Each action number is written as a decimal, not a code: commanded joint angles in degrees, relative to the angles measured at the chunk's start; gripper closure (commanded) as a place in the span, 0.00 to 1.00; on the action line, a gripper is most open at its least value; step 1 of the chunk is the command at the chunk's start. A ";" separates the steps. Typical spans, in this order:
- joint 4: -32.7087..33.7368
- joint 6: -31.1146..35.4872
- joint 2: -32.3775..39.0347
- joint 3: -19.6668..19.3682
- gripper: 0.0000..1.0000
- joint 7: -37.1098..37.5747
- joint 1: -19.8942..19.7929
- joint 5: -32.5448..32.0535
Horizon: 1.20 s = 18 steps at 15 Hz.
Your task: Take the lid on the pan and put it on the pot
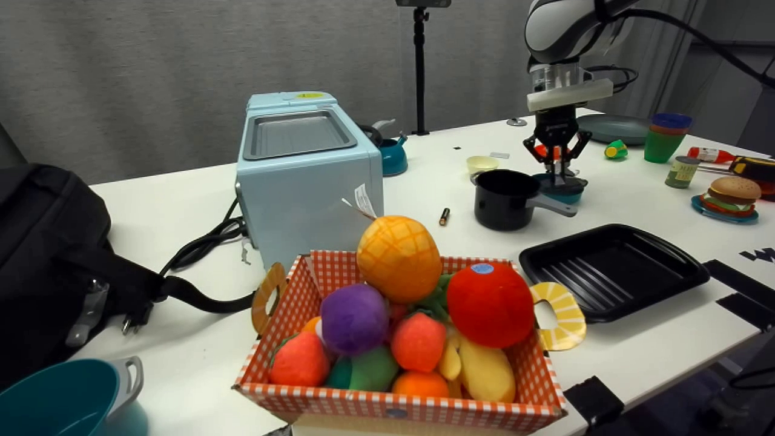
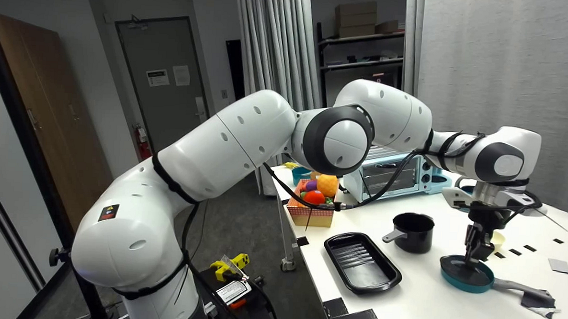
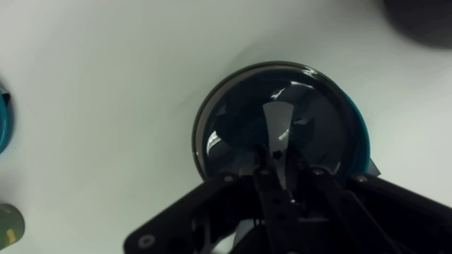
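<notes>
Our gripper (image 3: 278, 157) pinches handle (image 3: 279, 114) of lid (image 3: 238, 113), off-centre over pan (image 2: 470, 286), lid-to-pan contact unclear. Pot (image 2: 415, 238) stands just left of pan in both exterior views. We should lift straight, level lid, clear pot, centre before lowering, let go softly.

Toy fruit (image 1: 419, 342) fills 1 basket (image 1: 363, 404) (red-checked).

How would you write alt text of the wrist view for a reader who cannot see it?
A gripper straddles the grey handle of a dark lid, which is off-centre over a teal pan on a white table. A dark pot is cut off at the upper right corner, and a green can at the lower left.
</notes>
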 commanded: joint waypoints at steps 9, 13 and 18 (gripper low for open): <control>-18.39 17.96 -15.40 0.40 0.96 -7.77 3.90 -2.01; -27.71 26.24 -21.31 0.00 0.96 -10.02 8.02 -3.31; -39.26 34.44 -27.58 -0.08 0.96 -9.51 13.62 -6.44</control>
